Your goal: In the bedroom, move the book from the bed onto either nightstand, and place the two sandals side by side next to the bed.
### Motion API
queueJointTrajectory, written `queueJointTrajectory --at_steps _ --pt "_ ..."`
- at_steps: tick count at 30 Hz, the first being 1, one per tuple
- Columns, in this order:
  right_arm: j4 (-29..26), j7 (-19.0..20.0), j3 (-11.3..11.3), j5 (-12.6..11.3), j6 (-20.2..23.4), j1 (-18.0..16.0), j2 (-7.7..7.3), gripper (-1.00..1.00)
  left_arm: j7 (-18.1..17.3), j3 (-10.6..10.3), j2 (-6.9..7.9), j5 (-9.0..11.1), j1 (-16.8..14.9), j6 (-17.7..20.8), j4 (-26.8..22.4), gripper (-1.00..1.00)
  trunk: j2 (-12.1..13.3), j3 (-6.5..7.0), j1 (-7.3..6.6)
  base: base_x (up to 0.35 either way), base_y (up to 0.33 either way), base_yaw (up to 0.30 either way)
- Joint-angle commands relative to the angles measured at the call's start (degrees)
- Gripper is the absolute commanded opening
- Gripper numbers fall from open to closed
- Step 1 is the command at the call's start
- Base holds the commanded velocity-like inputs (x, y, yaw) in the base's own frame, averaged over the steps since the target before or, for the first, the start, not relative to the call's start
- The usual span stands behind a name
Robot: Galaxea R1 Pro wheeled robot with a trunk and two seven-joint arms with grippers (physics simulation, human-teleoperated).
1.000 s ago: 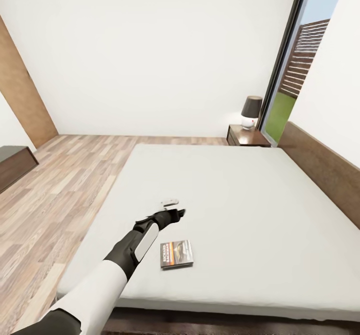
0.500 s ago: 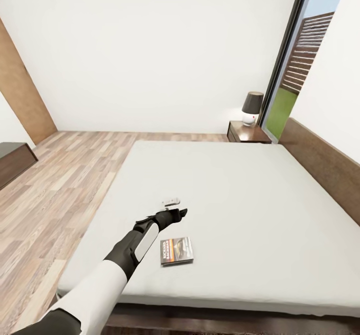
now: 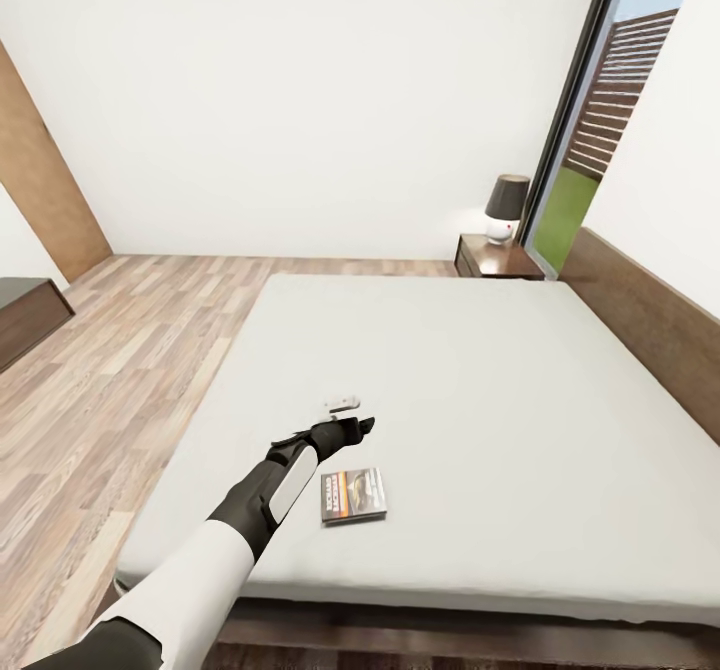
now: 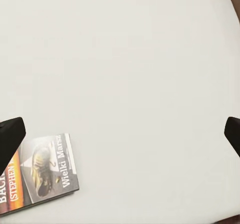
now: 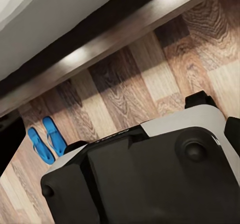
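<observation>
My head view is bright and evenly lit, daylight entering through the tall window (image 3: 590,120) far ahead and right of my left pincer (image 3: 352,420). The mattress (image 3: 480,390) looks nearly shadowless. The lamp (image 3: 505,208) glows softly. Room lines splay toward the edges. Near my right pincer, bright glare streaks the bed frame (image 5: 125,31).

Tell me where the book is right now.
In the head view the book lies flat on the bed, near its front edge, just right of the left gripper that hovers beside it.
</observation>
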Motion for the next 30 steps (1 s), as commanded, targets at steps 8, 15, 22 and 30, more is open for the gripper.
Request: queueJointTrajectory --at_steps 8,15,22,30 --pt "0.21 0.32 -0.27 -0.21 0.13 -0.1 -0.03 1.0 -0.01 0.07 0.0 0.23 -0.04 0.25 -0.04 1.0 -0.12 -0.83 0.03 0.0 0.0 0.0" --pt "0.21 0.32 -0.27 -0.2 0.13 -0.1 -0.03 1.0 -0.01 0.16 0.0 0.22 -0.04 0.21 -0.04 1.0 -0.12 -1.46 0.03 0.0 0.0 0.0" --pt "0.21 0.32 -0.27 -0.19 0.13 -0.1 -0.1 1.0 -0.01 0.23 0.0 0.3 -0.04 0.17 -0.04 1.0 -0.12 -2.09 0.03 0.0 0.0 0.0" --pt "0.21 0.31 -0.27 -0.19 0.13 -0.1 -0.11 1.0 -0.01 0.22 0.0 0.34 -0.03 0.2 0.03 1.0 -0.12 -2.81 0.03 0.0 0.0 0.0"
